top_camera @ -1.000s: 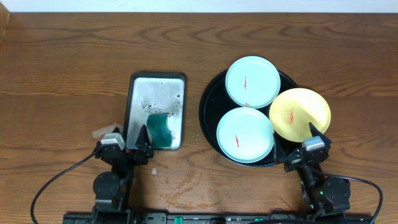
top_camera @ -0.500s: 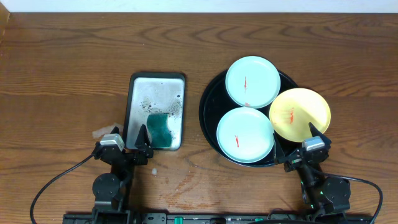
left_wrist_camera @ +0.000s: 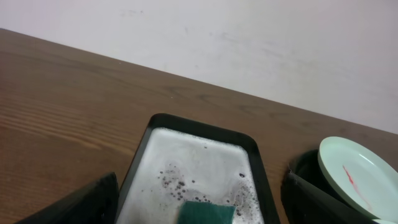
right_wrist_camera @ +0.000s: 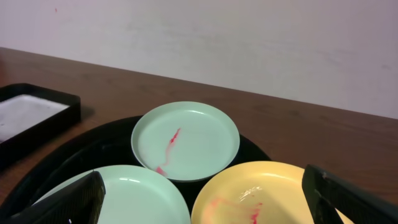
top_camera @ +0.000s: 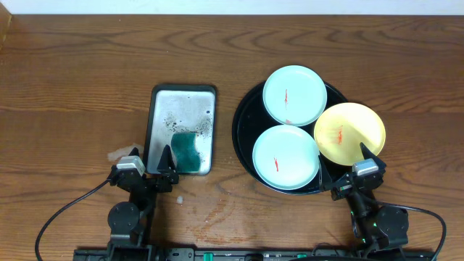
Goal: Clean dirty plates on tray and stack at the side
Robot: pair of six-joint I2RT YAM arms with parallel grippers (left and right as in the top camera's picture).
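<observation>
Both hands were spread wide, holding nothing: the left hand (top_camera: 151, 161) at the silver tray's (top_camera: 181, 101) near end, the right hand (top_camera: 346, 165) by the yellow plate (top_camera: 349, 133). That plate and two mint-green plates (top_camera: 293, 95) (top_camera: 285, 157), each smeared red, lay on the black tray (top_camera: 243, 123), the yellow one overhanging its right rim. The silver tray held dark specks and a green sponge (top_camera: 188, 151).

Rectangular metal tray (left_wrist_camera: 193, 155), dark-rimmed, speckled inside; green sponge (left_wrist_camera: 207, 212) at its near end. Mint plate (left_wrist_camera: 360, 174), red-smeared, far right
</observation>
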